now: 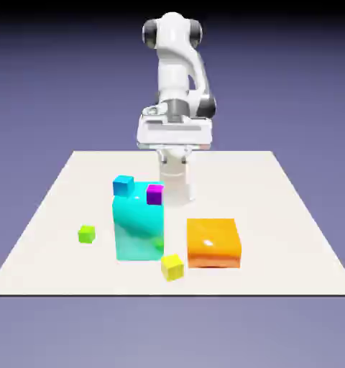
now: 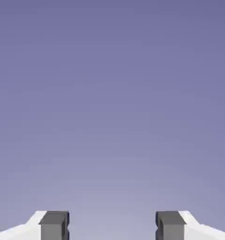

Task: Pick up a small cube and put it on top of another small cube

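Gripper [image 2: 112, 227] fingers apart, empty, facing backdrop only, blue cube [image 1: 123, 185] and magenta cube [image 1: 154, 194] atop tall cyan block [image 1: 138, 233], yellow cube [image 1: 172, 267] near front of surface [image 1: 290, 244], green cube [image 1: 86, 233] left, orange block [image 1: 213, 243] right.

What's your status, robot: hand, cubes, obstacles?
Hand open, empty, facing backdrop only. Blue cube and magenta cube sit atop tall cyan block; yellow cube and green cube on table; nothing else stacked. Orange block beside yellow cube.
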You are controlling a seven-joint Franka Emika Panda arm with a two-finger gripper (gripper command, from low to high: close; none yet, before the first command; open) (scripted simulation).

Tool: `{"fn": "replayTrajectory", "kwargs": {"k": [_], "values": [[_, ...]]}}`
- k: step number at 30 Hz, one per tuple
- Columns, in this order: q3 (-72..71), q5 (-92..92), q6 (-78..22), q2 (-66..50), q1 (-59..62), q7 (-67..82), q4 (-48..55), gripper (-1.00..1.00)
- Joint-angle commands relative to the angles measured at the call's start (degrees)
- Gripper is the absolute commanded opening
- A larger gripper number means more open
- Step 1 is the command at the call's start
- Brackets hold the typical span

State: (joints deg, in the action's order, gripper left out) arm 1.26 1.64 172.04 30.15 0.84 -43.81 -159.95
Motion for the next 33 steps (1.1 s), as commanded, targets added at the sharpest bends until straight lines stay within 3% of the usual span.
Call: {"fn": "replayTrajectory", "kwargs": {"k": [1,21,28,29,33], "values": [[1.0,1.4,-1.6,-2.1,1.3,-1.1,0.9,0.0],[21.9,28.6,-34.3,-43.6,26.7,-23.6,18.2,0.0],[15.9,39.9,-27.9,-54.8,30.1,-16.7,19.7,0.0],[15.9,39.9,-27.9,-54.8,30.1,-16.7,19.7,-1.0],[20.0,33.3,-32.4,-48.6,28.4,-21.4,19.1,-1.0]]}}
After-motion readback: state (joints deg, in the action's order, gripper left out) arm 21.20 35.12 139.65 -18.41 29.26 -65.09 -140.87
